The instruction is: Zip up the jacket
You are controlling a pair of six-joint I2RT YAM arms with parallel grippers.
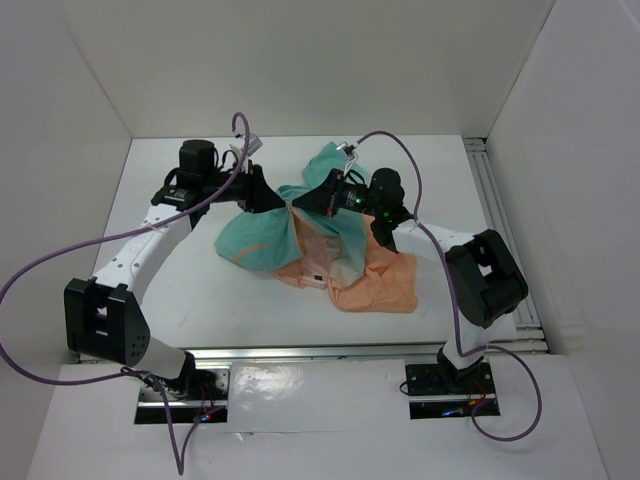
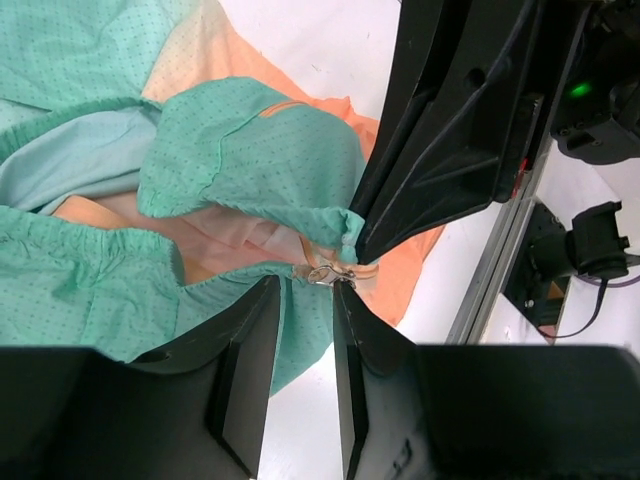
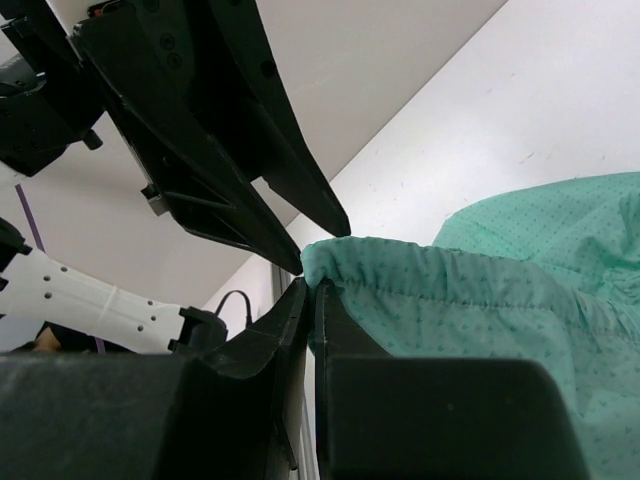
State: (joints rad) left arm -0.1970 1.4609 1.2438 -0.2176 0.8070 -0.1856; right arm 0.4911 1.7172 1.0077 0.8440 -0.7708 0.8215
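Just left of centre, the left end effector [image 1: 281, 203] straddles the zipper pull [image 2: 328, 272], jaws apart, likely to grab it. The jacket [image 1: 255, 240] lies on the bench [image 1: 180, 290], mid-frame. The right end effector [image 1: 300, 203] pinches its teal hem, apparently steadying it.

Bright, even white light, seemingly from overhead. Soft shadows sit under the jacket [image 1: 262, 240] on the table [image 1: 190, 290]. Wrist views are sharp farther out, dark and slightly soft along the bottom.
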